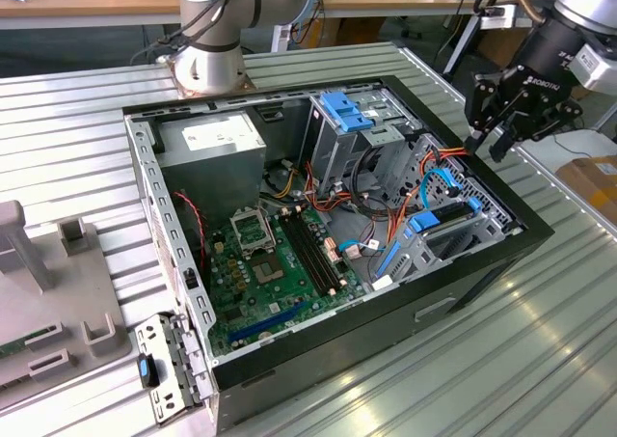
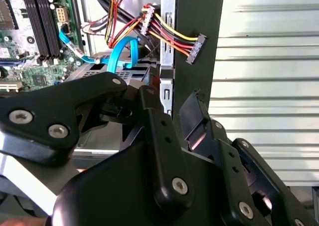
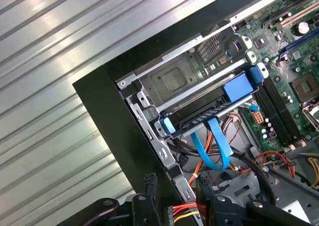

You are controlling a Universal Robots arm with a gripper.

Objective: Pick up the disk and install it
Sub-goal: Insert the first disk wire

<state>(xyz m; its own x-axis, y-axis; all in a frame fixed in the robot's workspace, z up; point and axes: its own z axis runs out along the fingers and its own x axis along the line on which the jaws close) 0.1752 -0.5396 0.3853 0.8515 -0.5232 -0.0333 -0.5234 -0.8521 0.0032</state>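
Caught the gripper (image 1: 487,146) at the exterior view's upper right, jaws apart, empty, over the computer case (image 1: 482,275). Showed clearer in the first wrist view: the disk (image 3: 234,90) seated in its bay, long axis along the adjoining case wall, blue rail toward the motherboard (image 3: 299,61).

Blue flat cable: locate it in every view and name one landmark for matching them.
Exterior view: the blue flat cable loops above the drive cage, toward the exterior view's right.
Second wrist view: it arcs between the motherboard and the black case wall.
First wrist view: two strands start at the blue carrier rail.
Shared landmark: the black case wall, beside the cable everywhere.
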